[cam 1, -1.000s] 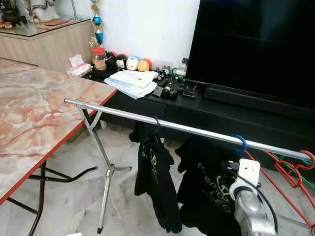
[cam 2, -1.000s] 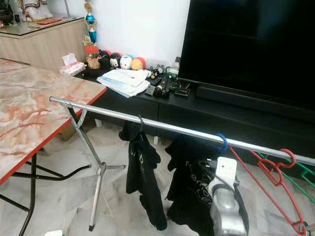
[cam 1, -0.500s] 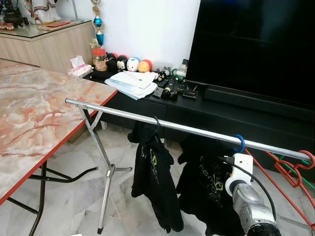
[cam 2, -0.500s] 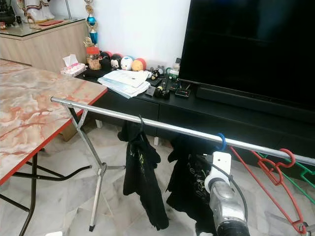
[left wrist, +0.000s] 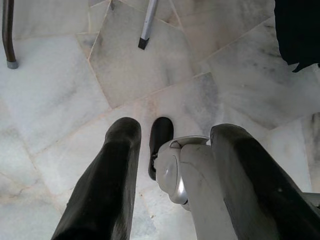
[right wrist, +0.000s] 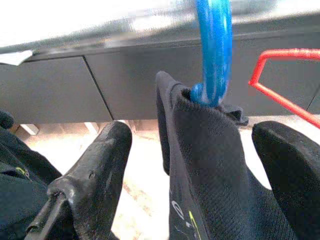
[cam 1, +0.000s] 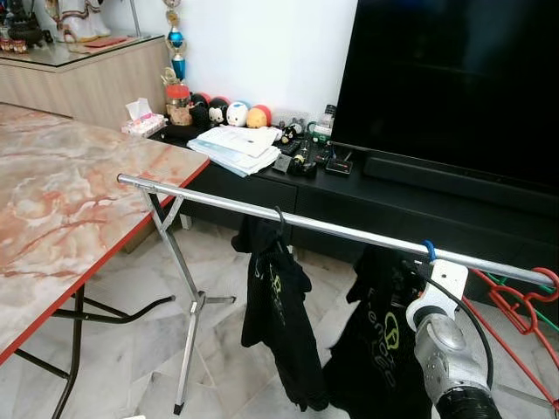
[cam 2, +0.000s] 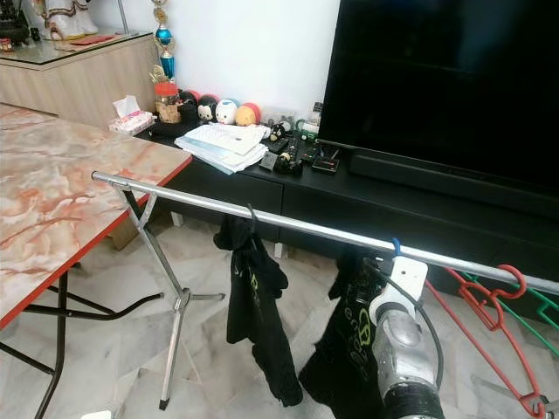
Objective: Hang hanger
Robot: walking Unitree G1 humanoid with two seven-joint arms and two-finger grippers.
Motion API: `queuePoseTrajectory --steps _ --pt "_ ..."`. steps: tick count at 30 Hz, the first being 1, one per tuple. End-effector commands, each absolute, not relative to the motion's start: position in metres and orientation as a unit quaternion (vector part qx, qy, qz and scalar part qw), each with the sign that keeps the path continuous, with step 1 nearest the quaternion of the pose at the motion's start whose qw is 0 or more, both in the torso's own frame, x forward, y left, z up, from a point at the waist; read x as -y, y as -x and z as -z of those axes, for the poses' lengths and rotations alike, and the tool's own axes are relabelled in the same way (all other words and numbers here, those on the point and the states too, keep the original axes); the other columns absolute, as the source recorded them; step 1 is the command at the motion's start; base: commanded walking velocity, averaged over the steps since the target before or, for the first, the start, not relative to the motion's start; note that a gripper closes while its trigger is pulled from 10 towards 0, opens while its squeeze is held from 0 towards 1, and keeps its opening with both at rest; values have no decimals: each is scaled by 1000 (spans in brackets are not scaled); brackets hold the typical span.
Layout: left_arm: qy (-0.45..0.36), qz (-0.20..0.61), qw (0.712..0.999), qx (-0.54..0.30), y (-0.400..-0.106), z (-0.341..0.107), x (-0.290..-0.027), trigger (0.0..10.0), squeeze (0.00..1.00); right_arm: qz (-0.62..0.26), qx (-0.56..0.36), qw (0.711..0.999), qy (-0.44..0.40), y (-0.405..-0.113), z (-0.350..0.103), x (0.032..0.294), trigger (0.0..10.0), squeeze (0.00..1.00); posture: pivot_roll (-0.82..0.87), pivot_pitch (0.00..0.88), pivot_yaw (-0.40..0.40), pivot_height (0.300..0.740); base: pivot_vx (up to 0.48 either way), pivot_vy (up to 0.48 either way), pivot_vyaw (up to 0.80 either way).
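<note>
Blue hanger (right wrist: pixel 214 47), at upper centre of the right wrist view, hooked over the silver rail (cam 1: pixel 288 220) and carrying a black T-shirt (right wrist: pixel 210 165). The load is judged light; the plastic hook is stiff and likely slick on the metal tube, while the cloth is soft and gives no firm purchase, so the neck just under the hook is the better place to hold. Right gripper (right wrist: pixel 195 165), fingers spread, straddles the shirt collar without pinching it; its silver arm (cam 1: pixel 441 349) rises from lower right of the head view to just below the rail. A second black shirt (cam 1: pixel 279 323) hangs at centre, red hangers (cam 1: pixel 515 305) at far right. Left gripper (left wrist: pixel 170 175) hangs idle, fingers apart, over the marble floor (left wrist: pixel 60 95).
</note>
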State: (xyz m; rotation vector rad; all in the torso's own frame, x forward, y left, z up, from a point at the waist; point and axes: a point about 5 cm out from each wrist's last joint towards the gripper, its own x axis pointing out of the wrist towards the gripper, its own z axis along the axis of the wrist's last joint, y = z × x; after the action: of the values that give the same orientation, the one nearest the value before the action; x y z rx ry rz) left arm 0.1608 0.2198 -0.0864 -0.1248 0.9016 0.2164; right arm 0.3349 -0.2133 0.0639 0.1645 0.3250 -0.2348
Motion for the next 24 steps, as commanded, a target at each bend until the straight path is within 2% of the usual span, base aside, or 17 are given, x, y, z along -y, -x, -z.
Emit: queuePoseTrajectory --steps 1,7,8,10,11,12,13,14,15,16,17,18,20,21,24 --pt "59 -101 891 -439 -160 87 -219 10000 0 119 -183 973 -77 -333 -58 212 10000 0 134 18 -32 740 0 0 0" --pt "62 -99 891 -440 -160 87 -218 10000 0 118 -228 963 -83 -326 -39 205 10000 0 139 17 -30 740 0 0 0" --pt "62 -99 891 -440 -160 87 -218 10000 0 118 -229 963 -84 -326 -38 205 9647 0 139 17 -30 740 0 0 0" --pt "62 -99 891 -439 -160 87 -218 10000 0 118 -231 962 -87 -326 -38 204 9647 0 140 16 -29 740 0 0 0" --pt "62 -98 891 -440 -160 87 -218 10000 0 113 -237 961 -91 -325 -35 201 2118 0 142 16 -27 740 0 0 0" --pt "62 -98 891 -440 -160 87 -218 10000 0 113 -237 961 -91 -325 -35 201 2118 0 142 16 -27 740 0 0 0" --pt "63 -98 891 -440 -160 87 -218 10000 0 112 -240 960 -90 -326 -34 200 0 0 144 16 -26 740 0 0 0" --pt "63 -96 891 -440 -160 87 -217 10000 0 113 -241 960 -91 -327 -34 199 1725 0 144 16 -24 740 0 0 0" --pt "63 -96 891 -439 -160 87 -217 10000 0 112 -241 960 -92 -328 -35 198 5882 0 144 14 -23 740 0 0 0" --pt "63 -96 891 -439 -160 87 -217 10000 0 109 -240 960 -93 -328 -35 197 9490 0 144 14 -23 740 0 0 0" --pt "63 -96 891 -439 -160 87 -218 10000 0 108 -240 960 -93 -329 -36 196 9490 0 145 14 -23 740 0 0 0" --pt "63 -96 891 -439 -160 87 -218 10000 0 106 -239 961 -93 -330 -36 195 10000 0 145 14 -23 740 0 0 0" --pt "63 -96 891 -439 -161 87 -218 10000 0 105 -239 961 -91 -331 -37 194 10000 0 147 14 -22 740 0 0 0" --pt "64 -96 892 -438 -161 87 -218 10000 0 105 -238 961 -91 -332 -38 193 7725 0 148 14 -22 740 0 0 0" --pt "64 -95 892 -438 -161 87 -218 10000 0 105 -237 961 -92 -332 -38 193 7725 0 148 14 -22 740 0 0 0"
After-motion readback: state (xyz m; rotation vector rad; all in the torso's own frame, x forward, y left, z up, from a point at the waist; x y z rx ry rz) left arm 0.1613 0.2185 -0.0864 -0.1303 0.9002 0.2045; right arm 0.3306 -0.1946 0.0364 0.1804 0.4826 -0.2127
